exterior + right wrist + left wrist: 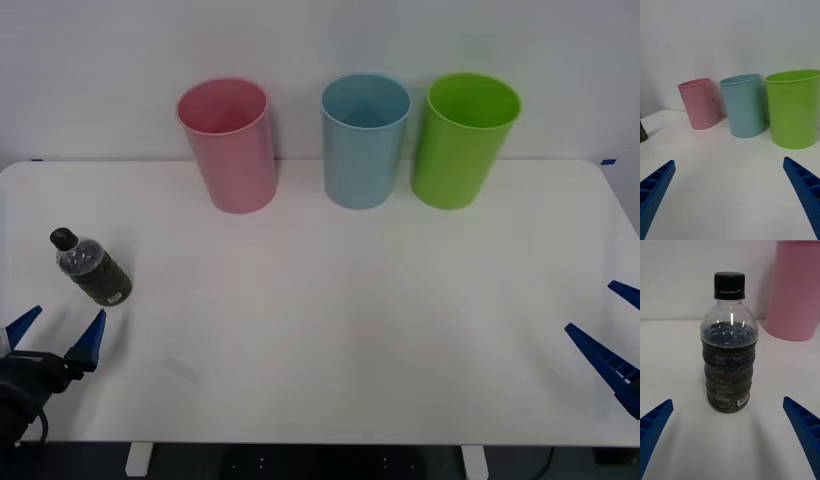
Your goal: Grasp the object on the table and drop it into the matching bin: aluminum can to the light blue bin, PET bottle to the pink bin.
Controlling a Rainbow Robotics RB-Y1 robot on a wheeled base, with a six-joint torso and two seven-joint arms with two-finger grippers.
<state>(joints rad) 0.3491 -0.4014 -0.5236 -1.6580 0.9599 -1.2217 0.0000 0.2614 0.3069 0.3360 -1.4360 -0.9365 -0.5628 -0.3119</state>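
Counted on the tabletop (330, 330): one bottle (92, 268); three bins, being one pink (230, 148), one light blue (364, 143), one lime green (464, 142).

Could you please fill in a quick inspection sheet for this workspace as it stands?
Surface: white table, bare in the middle.
Job's things: PET bottle upright near the left edge, cap on; pink bin and light blue bin upright along the back edge.
Clutter: lime green bin beside the blue one.
Grippers: left tool open, just short of the bottle; right tool open at the right edge.
Cables: one on the left arm, one below the table's front edge.
Surroundings: plain pale wall.
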